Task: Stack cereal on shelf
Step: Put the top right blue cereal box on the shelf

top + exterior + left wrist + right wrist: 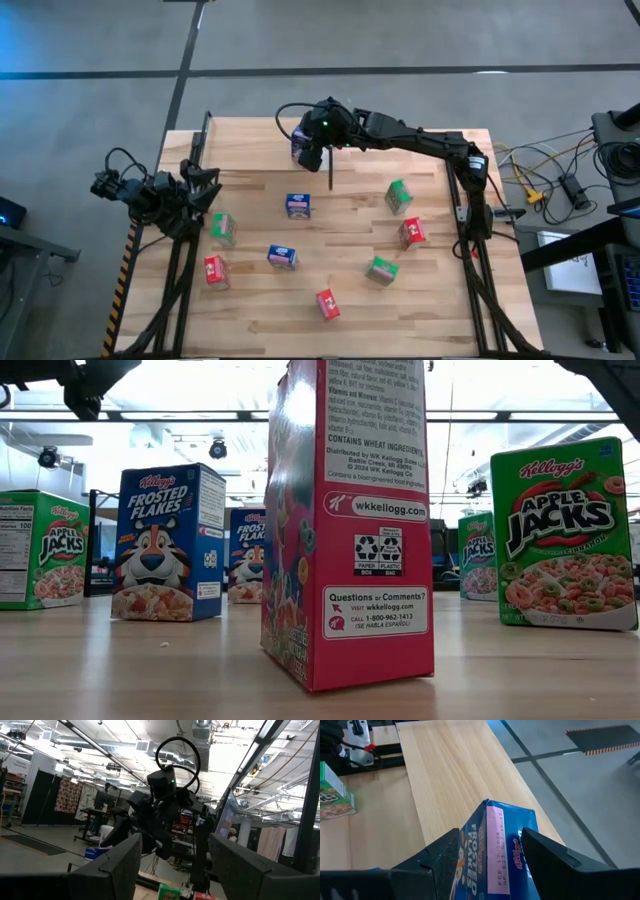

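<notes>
My right gripper (308, 150) reaches over the shelf (250, 145), a light wooden panel along the table's far edge. A blue Frosted Flakes cereal box (495, 850) stands upright on the shelf (455, 765) between the gripper's parted fingers (442, 855). The place where the box's bottom meets the panel is hidden. My left gripper (175, 870) waits open at the table's left edge (205, 188), holding nothing. Several more cereal boxes stand loose on the tabletop, among them a blue one (298, 205), a green one (398, 195) and a red one (411, 232). My right gripper comes at the blue box slanting down from the table's right, with one finger at each broad side of the box's top end (492, 812). Whether the fingers touch the box I cannot tell.
Near the table's front stand a red box (327, 304), a green box (381, 270), a blue box (282, 257), a red box (214, 270) and a green box (222, 228). A thin black upright (330, 172) stands beside my right gripper. Bare shelf panel stretches to either side of the blue box.
</notes>
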{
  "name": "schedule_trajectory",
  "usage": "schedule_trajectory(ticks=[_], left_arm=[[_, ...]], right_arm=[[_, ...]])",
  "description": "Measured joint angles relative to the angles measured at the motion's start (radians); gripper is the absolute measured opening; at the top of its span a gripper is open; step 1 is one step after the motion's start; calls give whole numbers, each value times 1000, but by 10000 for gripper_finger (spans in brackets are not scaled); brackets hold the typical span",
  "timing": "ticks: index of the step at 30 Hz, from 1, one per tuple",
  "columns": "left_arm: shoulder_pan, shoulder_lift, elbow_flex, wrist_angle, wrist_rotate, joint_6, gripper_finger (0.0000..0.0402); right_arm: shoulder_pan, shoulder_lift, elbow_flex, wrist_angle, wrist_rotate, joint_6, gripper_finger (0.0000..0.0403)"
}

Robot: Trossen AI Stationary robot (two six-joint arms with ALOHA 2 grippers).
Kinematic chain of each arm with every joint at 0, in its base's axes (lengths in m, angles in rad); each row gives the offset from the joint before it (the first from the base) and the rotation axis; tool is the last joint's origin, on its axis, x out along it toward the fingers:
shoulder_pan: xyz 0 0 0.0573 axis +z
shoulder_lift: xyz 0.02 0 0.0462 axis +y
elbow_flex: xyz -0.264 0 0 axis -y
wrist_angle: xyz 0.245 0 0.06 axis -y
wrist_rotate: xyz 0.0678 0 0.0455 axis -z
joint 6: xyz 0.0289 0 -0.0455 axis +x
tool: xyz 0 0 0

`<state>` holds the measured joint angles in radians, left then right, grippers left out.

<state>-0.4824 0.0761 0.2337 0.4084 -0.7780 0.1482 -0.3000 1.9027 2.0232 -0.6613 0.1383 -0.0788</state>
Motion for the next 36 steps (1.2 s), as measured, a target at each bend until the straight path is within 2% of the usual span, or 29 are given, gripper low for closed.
schedule_trajectory(ticks=[24,36], left_arm=[[0,0,0,0,0,0,215],[0,0,0,-1,0,0,215]], right_arm=[[23,-7,-1,-2,-11,16,203],[38,-8,64,-15,-11,15,203]])
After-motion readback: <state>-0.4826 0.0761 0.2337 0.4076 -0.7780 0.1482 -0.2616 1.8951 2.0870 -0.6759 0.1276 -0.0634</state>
